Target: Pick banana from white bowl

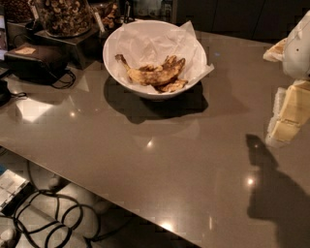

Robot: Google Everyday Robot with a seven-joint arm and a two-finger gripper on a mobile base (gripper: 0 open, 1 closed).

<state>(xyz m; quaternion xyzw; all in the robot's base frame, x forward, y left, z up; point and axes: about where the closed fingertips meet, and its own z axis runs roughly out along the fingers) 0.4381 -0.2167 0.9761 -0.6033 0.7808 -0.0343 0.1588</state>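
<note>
The white bowl [112, 68] stands on the grey-brown table at the back, left of centre, lined with crumpled white paper [150, 41]. The banana [147, 76] lies inside it, long and curved, dull yellow with dark blotches, its thin stem pointing up-left. Shorter, browner banana pieces [173, 86] lie against its right end. My gripper [286, 118] is at the right edge of the view, cream and white, well to the right of the bowl and above the table. It holds nothing that I can see.
A clear jar of brown snacks [63, 14] stands on a dark stand at the back left, with a black device [36, 60] and cord beside it. The table's front edge runs diagonally from left to bottom right. Black cables [48, 218] lie on the floor below.
</note>
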